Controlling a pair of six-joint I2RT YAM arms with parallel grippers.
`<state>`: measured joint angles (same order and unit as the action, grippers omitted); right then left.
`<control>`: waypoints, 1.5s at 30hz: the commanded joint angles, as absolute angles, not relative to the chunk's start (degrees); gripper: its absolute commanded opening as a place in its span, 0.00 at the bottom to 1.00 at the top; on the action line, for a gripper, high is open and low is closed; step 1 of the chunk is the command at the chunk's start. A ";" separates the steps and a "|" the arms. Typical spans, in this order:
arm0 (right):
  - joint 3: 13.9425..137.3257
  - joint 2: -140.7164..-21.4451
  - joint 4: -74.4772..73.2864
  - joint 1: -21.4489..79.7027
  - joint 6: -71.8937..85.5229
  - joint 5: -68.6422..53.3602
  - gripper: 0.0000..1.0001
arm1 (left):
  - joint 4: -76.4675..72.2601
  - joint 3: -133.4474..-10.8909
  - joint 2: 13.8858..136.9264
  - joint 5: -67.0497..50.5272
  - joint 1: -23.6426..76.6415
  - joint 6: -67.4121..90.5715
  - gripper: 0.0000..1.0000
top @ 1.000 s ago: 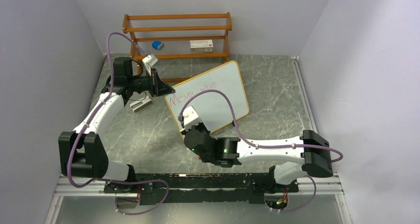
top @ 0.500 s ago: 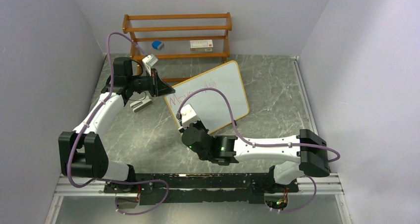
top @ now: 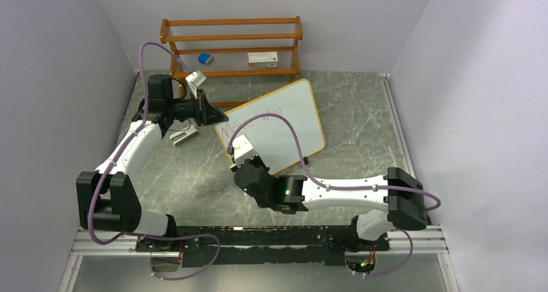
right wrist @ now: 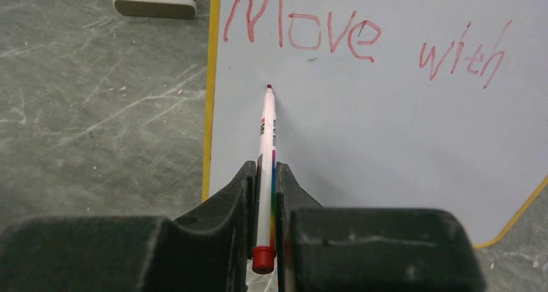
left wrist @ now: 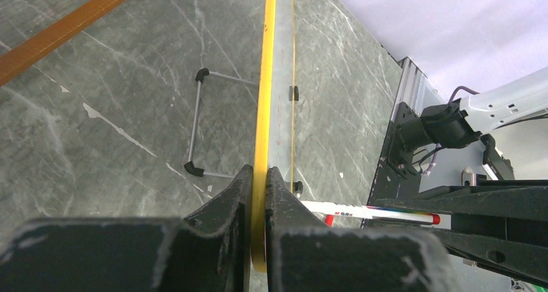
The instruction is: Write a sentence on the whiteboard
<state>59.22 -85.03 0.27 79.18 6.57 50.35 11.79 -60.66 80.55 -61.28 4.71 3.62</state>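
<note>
The whiteboard (top: 294,130) stands tilted mid-table, yellow-framed, with "Move with" (right wrist: 300,30) written on it in red. My left gripper (top: 216,116) is shut on its upper left corner; in the left wrist view the yellow frame edge (left wrist: 263,111) runs between the shut jaws (left wrist: 259,170). My right gripper (top: 244,165) is at the board's lower left, shut (right wrist: 265,169) on a white marker (right wrist: 267,130) with a red cap. The red tip sits at the board surface (right wrist: 388,130) just under the "M". The same marker (left wrist: 368,210) shows in the left wrist view.
A brown slatted shelf rack (top: 231,37) stands at the back with a blue object (top: 205,59) and a white box (top: 262,59) on it. A white stapler (top: 183,135) lies left of the board. The board's wire stand (left wrist: 197,124) sits behind it.
My right arm has shifted left and slightly toward the board, carrying the marker to the board's left side under the first word. The left arm and the board have not moved.
</note>
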 commanded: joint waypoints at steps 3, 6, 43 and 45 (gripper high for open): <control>60.80 -85.91 0.83 78.77 6.51 48.08 0.00 | 11.47 -60.03 79.45 -58.69 4.48 1.01 0.05; 61.24 -86.10 0.28 78.83 6.30 47.15 0.00 | 11.51 -60.12 79.47 -58.79 4.48 0.92 0.05; 58.59 -83.16 -10.24 78.83 10.40 48.14 0.00 | 11.95 -60.03 79.28 -58.47 4.56 0.69 0.05; 58.60 -83.06 -9.98 78.84 10.50 48.84 0.00 | 11.95 -60.04 79.28 -58.61 4.57 0.70 0.05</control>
<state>59.57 -84.25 -9.10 79.40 10.04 45.58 11.84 -60.66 80.49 -61.08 4.71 3.38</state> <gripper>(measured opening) 0.150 0.116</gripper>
